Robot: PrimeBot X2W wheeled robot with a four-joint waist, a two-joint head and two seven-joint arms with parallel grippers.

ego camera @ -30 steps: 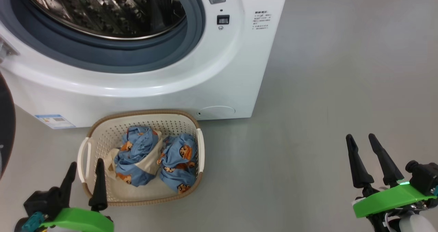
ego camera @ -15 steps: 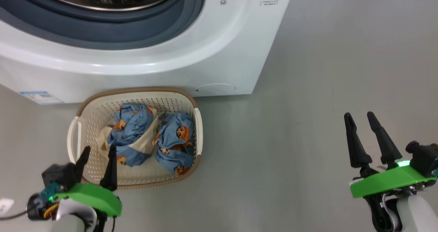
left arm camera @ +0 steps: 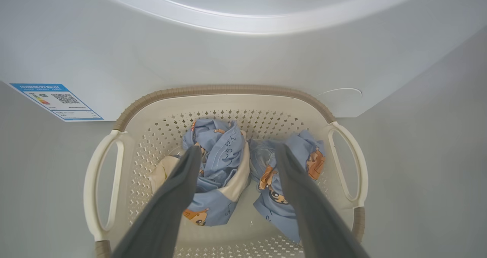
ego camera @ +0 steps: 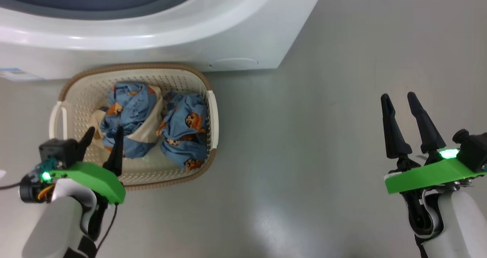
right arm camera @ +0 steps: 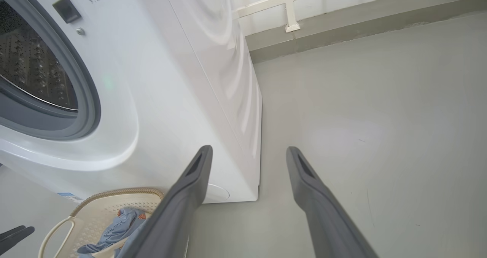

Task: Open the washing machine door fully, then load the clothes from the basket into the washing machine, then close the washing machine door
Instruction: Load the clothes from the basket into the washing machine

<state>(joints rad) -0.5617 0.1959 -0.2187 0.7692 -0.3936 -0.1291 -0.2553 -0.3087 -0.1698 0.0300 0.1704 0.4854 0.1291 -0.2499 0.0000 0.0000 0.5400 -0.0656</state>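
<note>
Left gripper, fingers apart and empty, hangs over the near rim of the basket by the clothes; right gripper, likewise apart, hovers over open floor beside the washing machine

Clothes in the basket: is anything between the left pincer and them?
Nothing visible does. The left pincer hangs open over the near side of the basket, whose top is uncovered, and the two bundles of clothes lie bare in it just ahead of the pincer.
</note>
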